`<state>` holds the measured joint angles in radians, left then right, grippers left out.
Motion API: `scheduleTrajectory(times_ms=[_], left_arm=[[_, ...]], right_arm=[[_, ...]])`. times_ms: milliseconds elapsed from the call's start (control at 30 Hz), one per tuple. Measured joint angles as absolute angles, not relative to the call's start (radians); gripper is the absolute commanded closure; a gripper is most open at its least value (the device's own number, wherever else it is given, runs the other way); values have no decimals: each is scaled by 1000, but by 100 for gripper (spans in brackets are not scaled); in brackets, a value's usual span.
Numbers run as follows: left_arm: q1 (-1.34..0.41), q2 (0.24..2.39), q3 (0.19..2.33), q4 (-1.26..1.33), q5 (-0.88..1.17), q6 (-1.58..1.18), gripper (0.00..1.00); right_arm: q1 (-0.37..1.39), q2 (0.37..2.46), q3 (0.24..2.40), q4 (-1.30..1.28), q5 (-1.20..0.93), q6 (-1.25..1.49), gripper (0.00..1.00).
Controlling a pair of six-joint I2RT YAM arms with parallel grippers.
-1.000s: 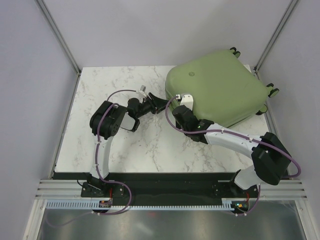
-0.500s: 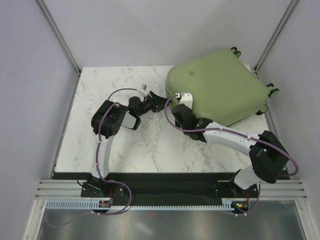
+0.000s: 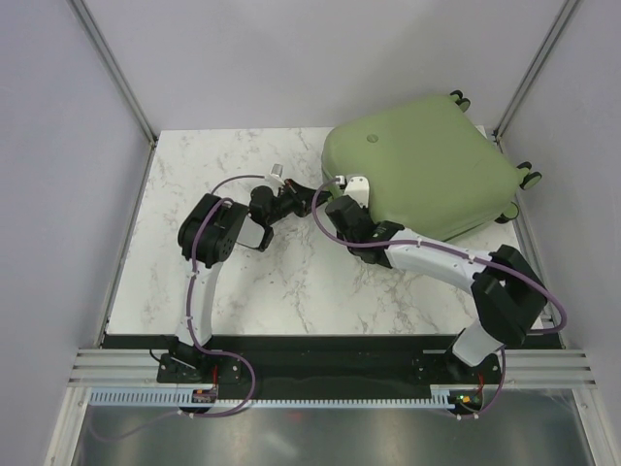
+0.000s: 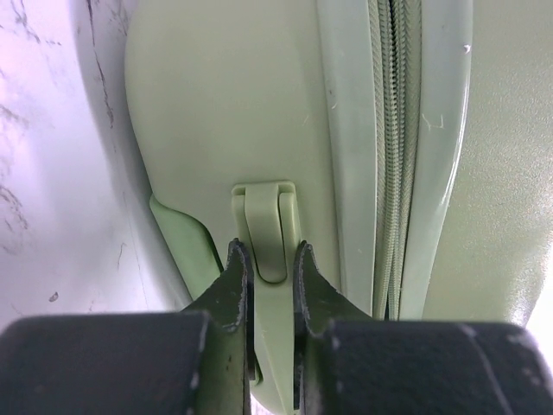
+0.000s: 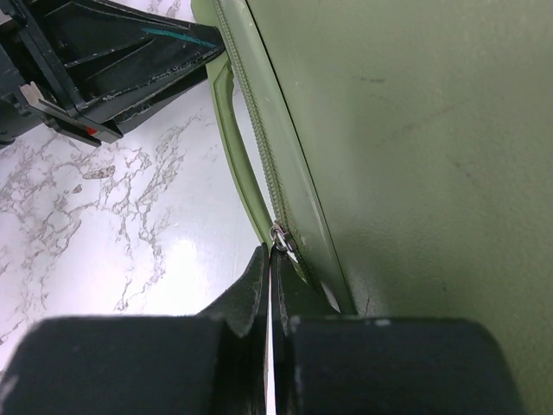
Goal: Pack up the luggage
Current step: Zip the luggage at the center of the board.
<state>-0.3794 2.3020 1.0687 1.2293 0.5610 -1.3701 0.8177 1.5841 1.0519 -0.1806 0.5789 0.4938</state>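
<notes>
At the 9 o'clock edge of the luggage [image 3: 427,160], the left end effector [image 4: 265,252] is pinching the pale green handle [image 4: 270,220], with the fingers nearly together and only the handle strip between them. The right end effector [image 5: 270,252] is sitting just beside it on the same edge, fingers fully together and tips touching the zipper pull [image 5: 282,237]. Can't tell if the pull is actually being gripped. The zipper [image 5: 251,130] is running along the seam, teeth meshed where visible. The luggage is lying flat with the shell closed, round logo [image 3: 372,143] facing up, sitting in the 1–2 o'clock corner of the marble desk [image 3: 243,282]. Its caster wheels [image 3: 529,176] are pointing toward 3 o'clock. Both arms are reaching in from 6 o'clock.
</notes>
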Motion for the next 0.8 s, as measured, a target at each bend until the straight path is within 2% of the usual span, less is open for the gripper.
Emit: scheduleTrajectory(times_ms=[800], left_arm=[[-418,2270,991,1274,477,-1383,98]], right_arm=[[798,1757,1293,-304,630,519,100]])
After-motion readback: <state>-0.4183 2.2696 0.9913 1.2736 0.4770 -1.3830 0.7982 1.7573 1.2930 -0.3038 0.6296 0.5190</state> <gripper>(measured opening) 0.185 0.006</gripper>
